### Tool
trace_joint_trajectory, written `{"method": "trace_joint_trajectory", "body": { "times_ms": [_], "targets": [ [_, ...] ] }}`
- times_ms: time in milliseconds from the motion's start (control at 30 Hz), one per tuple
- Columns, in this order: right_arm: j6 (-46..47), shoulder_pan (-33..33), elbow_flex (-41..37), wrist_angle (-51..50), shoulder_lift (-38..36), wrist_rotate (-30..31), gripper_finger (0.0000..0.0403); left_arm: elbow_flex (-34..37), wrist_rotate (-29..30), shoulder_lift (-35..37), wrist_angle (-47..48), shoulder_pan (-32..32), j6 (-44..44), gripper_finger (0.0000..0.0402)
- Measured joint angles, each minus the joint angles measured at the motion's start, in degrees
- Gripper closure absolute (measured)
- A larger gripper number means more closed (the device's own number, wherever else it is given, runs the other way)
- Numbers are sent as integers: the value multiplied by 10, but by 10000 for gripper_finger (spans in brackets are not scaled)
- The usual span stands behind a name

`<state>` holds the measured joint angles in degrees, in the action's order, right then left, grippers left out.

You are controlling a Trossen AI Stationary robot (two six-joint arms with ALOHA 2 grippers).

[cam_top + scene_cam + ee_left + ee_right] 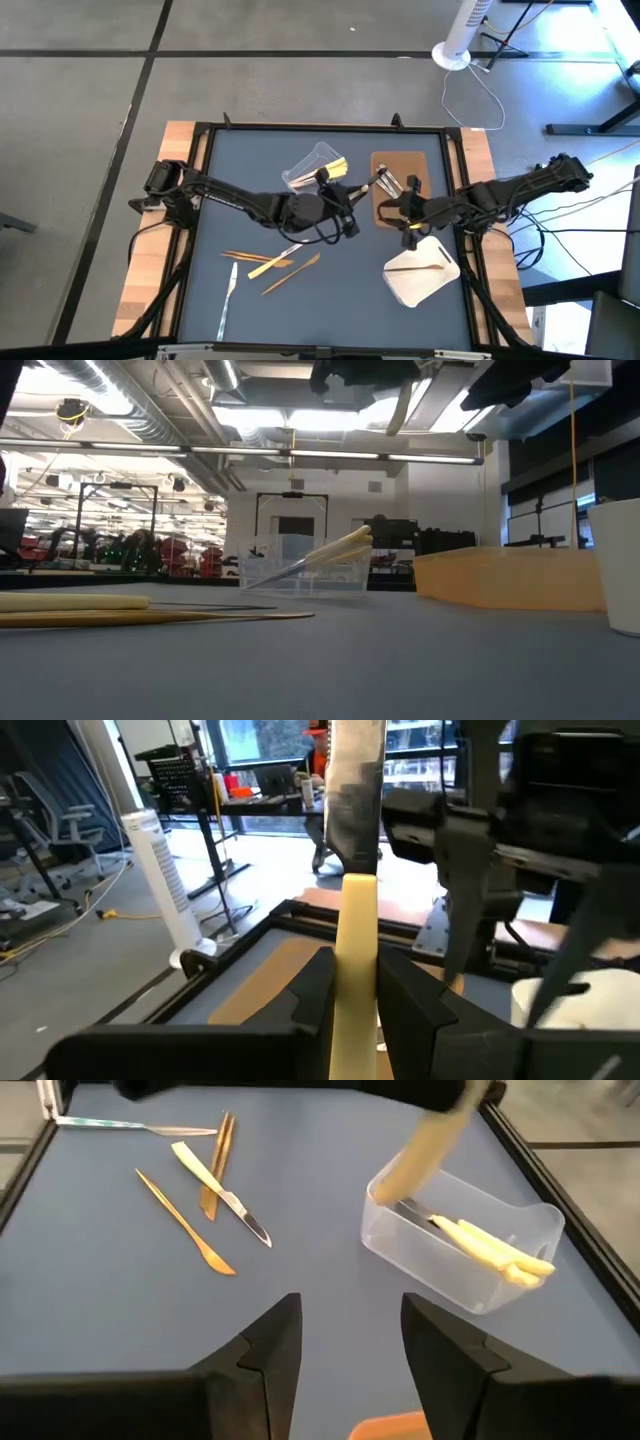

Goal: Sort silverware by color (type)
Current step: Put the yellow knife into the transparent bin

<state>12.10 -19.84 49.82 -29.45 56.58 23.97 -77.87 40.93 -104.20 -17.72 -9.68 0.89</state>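
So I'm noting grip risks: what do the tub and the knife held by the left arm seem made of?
The tub looks like clear glossy plastic: the utensils inside show through its walls. The knife in the left pincer has a pale yellow matte handle, maybe plastic, and a silvery, likely metal blade.

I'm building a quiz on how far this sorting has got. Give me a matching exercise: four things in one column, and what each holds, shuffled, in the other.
Column one:
1. brown tray
2. white tray
3. clear tub
4. left gripper

Column two:
A. pale yellow pieces lean out of it
B. jaws shut on one pale yellow piece
C. shiny silver pieces lie on it
D. one orange-brown piece lies on it

Pairs: 1-C, 2-D, 3-A, 4-B.

The right gripper hangs open between the two trays.
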Motion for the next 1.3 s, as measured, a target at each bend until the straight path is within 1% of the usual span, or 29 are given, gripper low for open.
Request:
{"method": "trace_joint_trajectory", "body": {
  "times_ms": [100, 200, 300, 467, 667, 900, 1100, 1300],
  "targets": [
    [-5, 1, 0, 18, 12, 11, 243, 0, 0, 0, -10, 2, 0, 347],
    [-6, 4, 0, 51, 25, 56, 243, 0, -1, 0, -23, 2, 0, 347],
    [-6, 4, 0, 95, 36, 88, 243, 0, -2, 0, -31, 2, 0, 347],
    [-7, 4, 0, 162, 55, 111, 243, 0, -2, 0, -43, 2, 0, 347],
    [-41, 4, 0, 204, 80, 128, 243, 0, -4, 0, -53, 1, 0, 347],
    [-51, 4, 0, 226, 101, 200, 243, 0, -17, 0, -57, 2, 1, 346],
    [-50, 4, 0, 229, 101, 205, 243, 0, -20, 0, -57, 1, 2, 346],
    [-50, 4, 0, 256, 101, 206, 243, 0, -34, 0, -61, -1, 16, 346]
  ]
}}
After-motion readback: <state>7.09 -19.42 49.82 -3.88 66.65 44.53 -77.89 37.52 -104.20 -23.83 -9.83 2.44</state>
